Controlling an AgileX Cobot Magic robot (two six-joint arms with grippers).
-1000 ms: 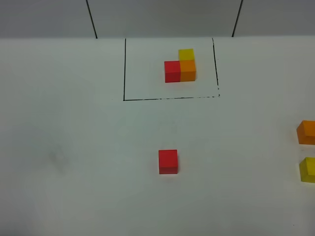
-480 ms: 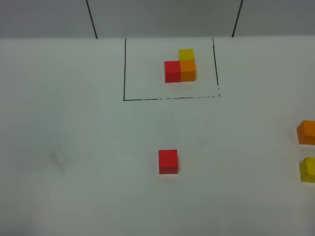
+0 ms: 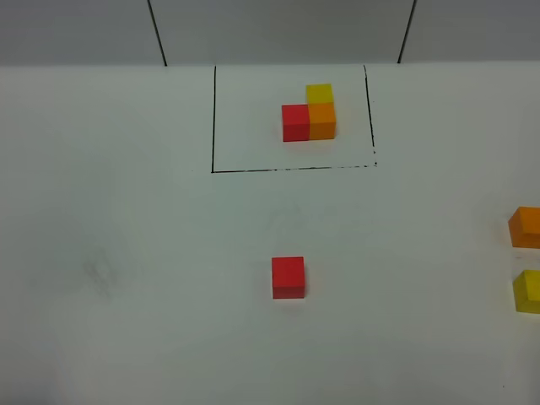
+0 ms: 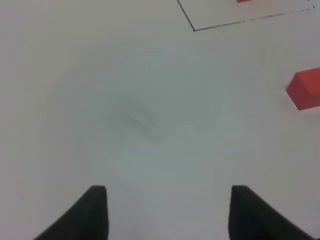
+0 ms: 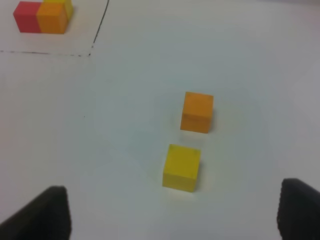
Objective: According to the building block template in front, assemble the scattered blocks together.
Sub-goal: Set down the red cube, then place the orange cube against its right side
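The left gripper [image 4: 168, 190] hangs over the white table [image 4: 75, 65], its two dark fingers [image 4: 95, 212] apart, and between them is only bare table with a faint grey smudge [image 4: 142, 122]. A red cube [image 4: 306, 89] stands on the table off to one side, partly cut by the picture edge and well apart from the fingers. Beyond it, a corner of the black frame [image 4: 194, 29] is drawn on the table, and inside the frame only a small piece of a red template cube [image 4: 244, 1] shows.

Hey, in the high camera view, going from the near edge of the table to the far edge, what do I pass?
Loose yellow cube → loose orange cube → template. The loose red cube lies about level with the yellow one, so it is left out.
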